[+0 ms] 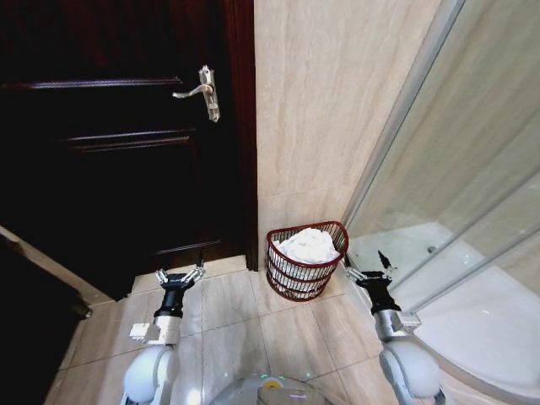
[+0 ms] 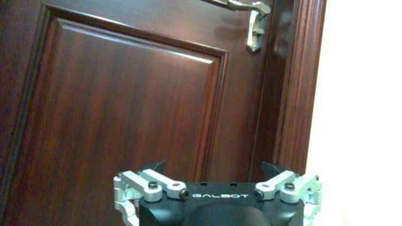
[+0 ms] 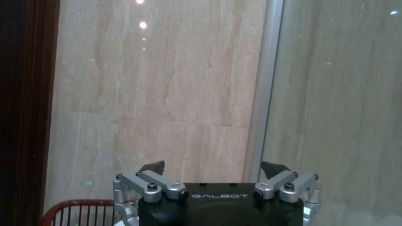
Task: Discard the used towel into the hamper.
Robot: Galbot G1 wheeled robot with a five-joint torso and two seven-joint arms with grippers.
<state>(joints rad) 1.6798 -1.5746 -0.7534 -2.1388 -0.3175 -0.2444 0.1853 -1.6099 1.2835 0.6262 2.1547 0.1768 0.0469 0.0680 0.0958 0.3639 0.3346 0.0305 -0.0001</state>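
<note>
White towel (image 1: 308, 245) lies in the wire hamper (image 1: 291, 280), on the floor between both grippers. Left gripper (image 1: 180, 276) and right gripper (image 1: 369, 272) hold nothing, fingers wide.

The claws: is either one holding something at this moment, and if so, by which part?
Nothing is held. The left claw and the right claw are both open and empty; the towel lies in the hamper.
</note>
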